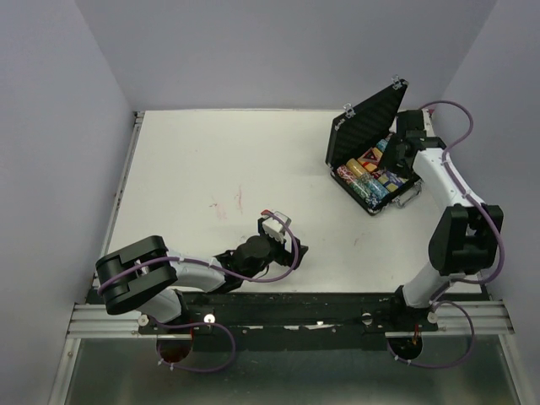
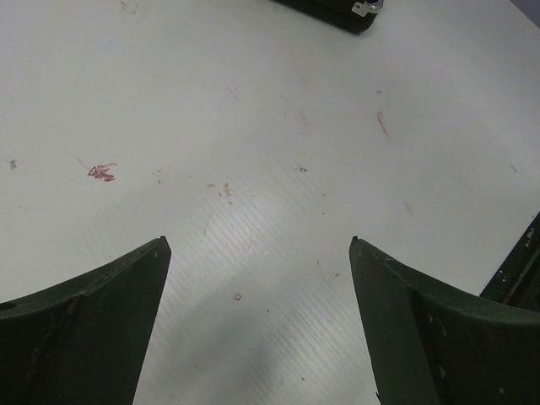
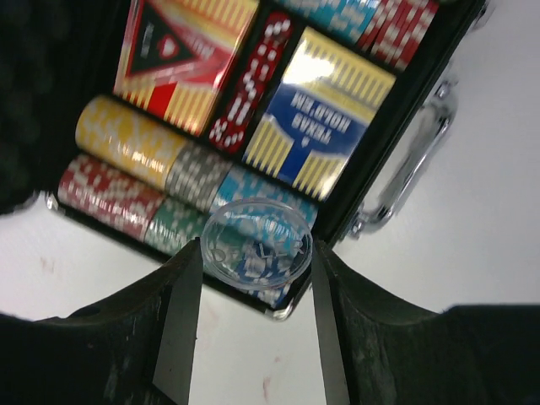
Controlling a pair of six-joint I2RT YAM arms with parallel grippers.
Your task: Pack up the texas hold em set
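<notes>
The right gripper [image 3: 256,251] clasps a clear round plastic disc [image 3: 257,240] between its two dark fingers [image 3: 181,312], with the disc's rim meeting each inner face. The disc hangs over the edge of the open black ribbed briefcase-style case [image 1: 411,192], close to one silver-capped corner and above the light blue end of a chip row.

Inside the case, rows of multicoloured poker chips [image 3: 143,160] lie on their sides. One row runs yellow, grey and light blue. The row beside the case wall runs red-and-white, then green. Beyond them sit a red card deck [image 3: 181,51] and a blue card deck [image 3: 316,118], parted by a line of red dice with white pips [image 3: 249,84]. A curved silver handle [image 3: 413,160] stands off the case's front wall, over the white tabletop [image 1: 211,160].

Seen from above, the case lies at the far right of the table with its textured black lid [image 1: 367,118] raised and the right arm bent over it.

The left gripper [image 2: 259,240] is released, its jaws spread wide with nothing between them. It sits above bare tabletop marked with faint reddish scuffs [image 2: 101,173], close to the table's near edge and well apart from the case.
</notes>
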